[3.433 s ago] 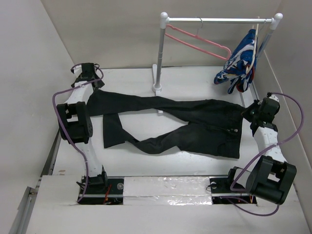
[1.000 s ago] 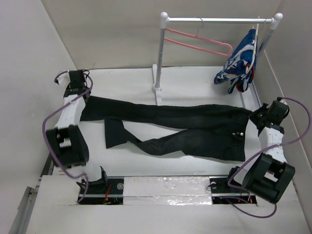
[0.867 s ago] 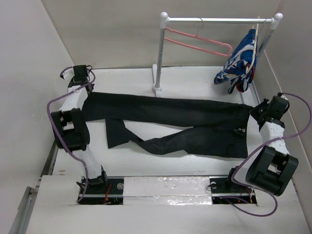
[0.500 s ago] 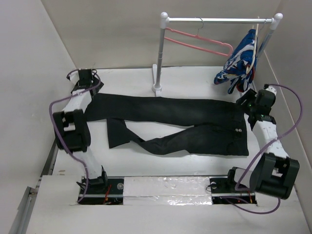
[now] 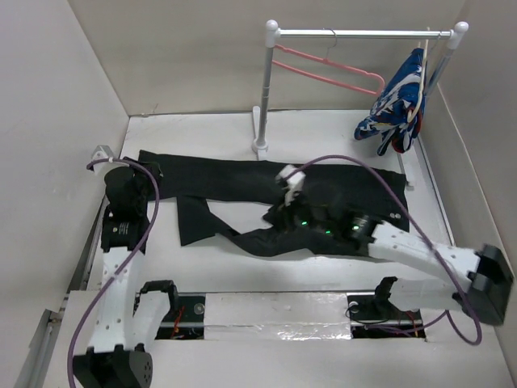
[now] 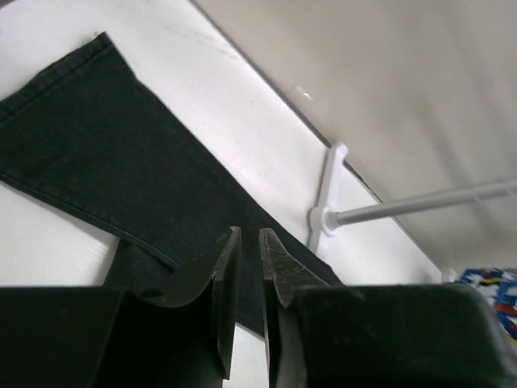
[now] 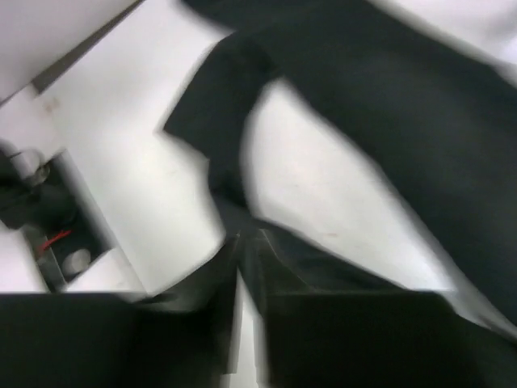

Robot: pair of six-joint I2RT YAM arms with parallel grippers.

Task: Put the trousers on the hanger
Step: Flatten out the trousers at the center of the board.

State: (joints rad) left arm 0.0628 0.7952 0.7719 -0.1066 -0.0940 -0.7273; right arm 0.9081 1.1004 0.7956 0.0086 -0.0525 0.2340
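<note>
Black soft trousers (image 5: 234, 174) flat, legs forked, on white bench (image 5: 210, 133). Left tool (image 6: 249, 238) near-closed, empty. Right tool (image 7: 239, 244) blurred, grip unclear.

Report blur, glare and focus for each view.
Top external: sharp and evenly lit, with patchy glare on the shiny strip at the near edge. Left wrist: trousers and rack crisp; the near fingers are dark, with little detail. Right wrist: heavy motion blur, smearing the trousers' edges.
</note>
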